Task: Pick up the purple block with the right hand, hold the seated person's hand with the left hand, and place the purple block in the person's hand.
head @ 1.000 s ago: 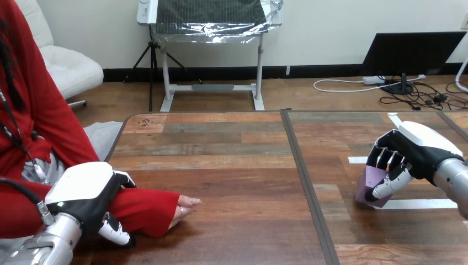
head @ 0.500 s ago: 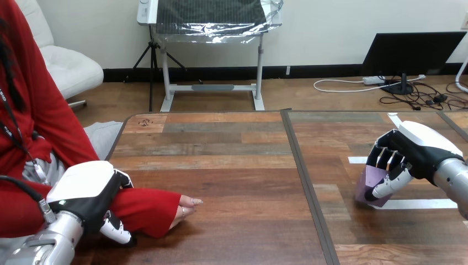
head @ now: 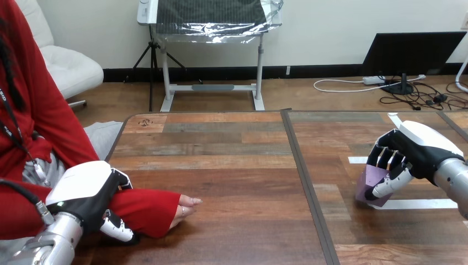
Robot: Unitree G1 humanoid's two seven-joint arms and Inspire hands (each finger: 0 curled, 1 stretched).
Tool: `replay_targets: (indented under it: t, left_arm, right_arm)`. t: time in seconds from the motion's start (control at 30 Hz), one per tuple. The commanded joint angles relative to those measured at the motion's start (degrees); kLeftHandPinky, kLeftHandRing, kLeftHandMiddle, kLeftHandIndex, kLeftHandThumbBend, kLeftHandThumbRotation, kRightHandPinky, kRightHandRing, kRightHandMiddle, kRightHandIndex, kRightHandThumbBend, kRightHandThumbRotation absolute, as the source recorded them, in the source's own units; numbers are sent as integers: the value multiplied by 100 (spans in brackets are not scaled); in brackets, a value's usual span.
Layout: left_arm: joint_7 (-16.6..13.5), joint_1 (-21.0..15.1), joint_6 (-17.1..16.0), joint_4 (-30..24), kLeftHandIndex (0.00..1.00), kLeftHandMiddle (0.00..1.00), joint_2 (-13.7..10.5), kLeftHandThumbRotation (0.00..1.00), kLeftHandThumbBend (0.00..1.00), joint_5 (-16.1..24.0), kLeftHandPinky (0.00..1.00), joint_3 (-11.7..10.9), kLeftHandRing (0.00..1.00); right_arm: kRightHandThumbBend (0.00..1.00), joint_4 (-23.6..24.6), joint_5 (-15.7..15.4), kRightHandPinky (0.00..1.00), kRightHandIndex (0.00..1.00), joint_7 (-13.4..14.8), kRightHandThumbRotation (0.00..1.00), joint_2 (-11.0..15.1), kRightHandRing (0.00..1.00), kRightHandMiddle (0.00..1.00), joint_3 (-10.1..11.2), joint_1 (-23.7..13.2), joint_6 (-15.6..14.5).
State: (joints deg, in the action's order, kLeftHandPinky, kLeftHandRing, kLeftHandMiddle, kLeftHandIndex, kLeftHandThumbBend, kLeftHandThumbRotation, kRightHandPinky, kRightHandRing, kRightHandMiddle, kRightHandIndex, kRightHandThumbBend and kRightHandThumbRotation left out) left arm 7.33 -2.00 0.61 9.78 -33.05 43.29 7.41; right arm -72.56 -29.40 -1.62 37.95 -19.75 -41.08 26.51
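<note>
On the table's (head: 237,165) right side, the right robot hand (head: 413,154) curls round the purple block (head: 371,185), barely raised if at all, while the left robot hand (head: 88,193) clasps the person's forearm (head: 144,207), leaving carry and placement.

The block (head: 368,183) at the right hand's (head: 419,149) fingers was purple. The left hand (head: 83,187), black with white shells, lay over a red sleeve (head: 146,204).

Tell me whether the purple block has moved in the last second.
No visible move. The purple block still stands at the left end of the white tape strip, with the right hand curled round it.
</note>
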Motion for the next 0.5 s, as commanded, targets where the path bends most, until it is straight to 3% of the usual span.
replay_targets:
  t: [0.0,0.47]
  left_arm:
    - [-107,-95,-96,185,45,43,197,0,85,-114,29,225,35]
    - [-184,-33,-76,111,41,40,227,0,82,-423,24,199,31]
  right_arm:
    - [80,208,98,45,50,74,0,-102,48,50,129,-230,27]
    - [81,238,26,46,51,170,0,-143,48,51,80,-234,-99]
